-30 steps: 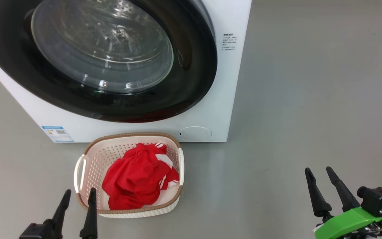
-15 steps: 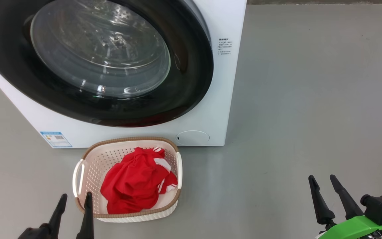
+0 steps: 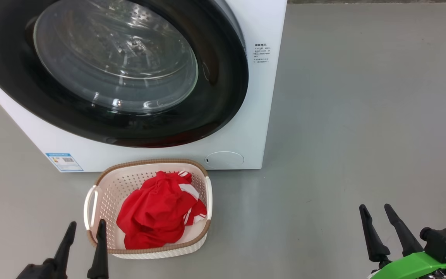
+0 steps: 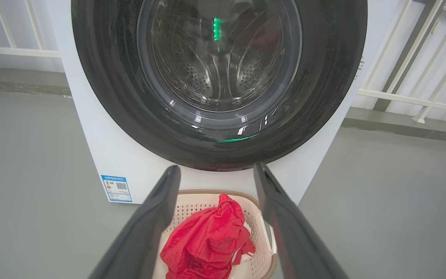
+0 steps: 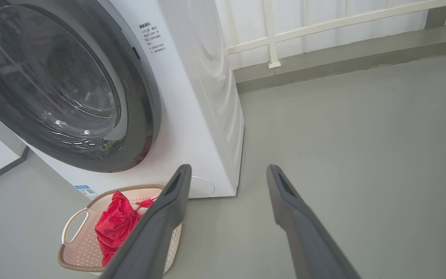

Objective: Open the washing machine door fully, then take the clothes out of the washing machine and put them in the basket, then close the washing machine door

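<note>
Red clothes [image 3: 157, 211] lie in the basket [image 3: 149, 161], near the washer [image 3: 261, 116] front, door [image 3: 223, 97] looking shut. Soft, light, floppy stuff; I'd pinch a top fold. My left gripper [image 3: 87, 223] and right gripper [image 3: 374, 206] both gape wide, empty.

The washing machine door [image 3: 130, 69] was shut. The red clothes [image 3: 157, 211] lay in the basket [image 3: 108, 186] on the floor [image 3: 362, 116]. Both grippers, left gripper [image 3: 86, 227] and right gripper [image 3: 374, 209], hung open and empty.
</note>
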Robot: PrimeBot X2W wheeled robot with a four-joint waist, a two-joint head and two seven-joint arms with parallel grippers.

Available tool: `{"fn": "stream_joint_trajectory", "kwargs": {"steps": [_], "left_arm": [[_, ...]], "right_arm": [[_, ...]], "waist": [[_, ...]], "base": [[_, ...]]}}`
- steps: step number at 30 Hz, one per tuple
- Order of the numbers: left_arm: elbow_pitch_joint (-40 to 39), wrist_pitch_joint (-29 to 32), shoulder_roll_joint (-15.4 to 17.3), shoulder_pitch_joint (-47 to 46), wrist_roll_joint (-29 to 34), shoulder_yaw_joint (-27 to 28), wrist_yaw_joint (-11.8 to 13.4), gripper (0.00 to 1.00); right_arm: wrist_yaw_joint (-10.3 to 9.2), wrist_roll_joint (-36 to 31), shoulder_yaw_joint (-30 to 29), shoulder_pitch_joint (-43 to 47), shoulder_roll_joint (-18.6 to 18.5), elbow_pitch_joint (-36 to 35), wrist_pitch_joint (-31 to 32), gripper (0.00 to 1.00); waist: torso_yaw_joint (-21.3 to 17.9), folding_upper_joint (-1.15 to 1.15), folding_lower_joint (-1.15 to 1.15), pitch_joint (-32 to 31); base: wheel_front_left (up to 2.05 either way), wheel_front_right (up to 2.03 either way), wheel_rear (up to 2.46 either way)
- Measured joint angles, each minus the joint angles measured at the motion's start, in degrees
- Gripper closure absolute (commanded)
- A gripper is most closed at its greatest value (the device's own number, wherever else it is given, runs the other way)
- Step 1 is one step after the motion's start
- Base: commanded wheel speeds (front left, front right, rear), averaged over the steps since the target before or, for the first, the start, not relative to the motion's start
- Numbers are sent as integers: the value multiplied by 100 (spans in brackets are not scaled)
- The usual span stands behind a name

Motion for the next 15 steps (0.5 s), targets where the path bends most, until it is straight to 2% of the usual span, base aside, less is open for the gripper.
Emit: {"fn": "stream_joint_trajectory", "kwargs": {"steps": [1,2,7,15], "left_arm": [[-13,0,0,1,0,1,0,0],[21,2,-8,-1,0,-4,0,100],[357,43,-190,91,-25,-73,1,100],[366,145,-189,106,-508,-65,1,100]], "right_arm": [[0,0,1,-1,0,-1,0,0],[0,2,9,-1,8,33,0,100],[0,23,44,58,164,385,10,100],[0,442,19,103,207,379,157,100]], "waist": [[0,0,0,0],[-1,0,0,-1],[-2,0,0,-1],[-18,0,2,-42]], "base": [[0,0,0],[0,0,0],[0,0,0],[0,0,0]]}}
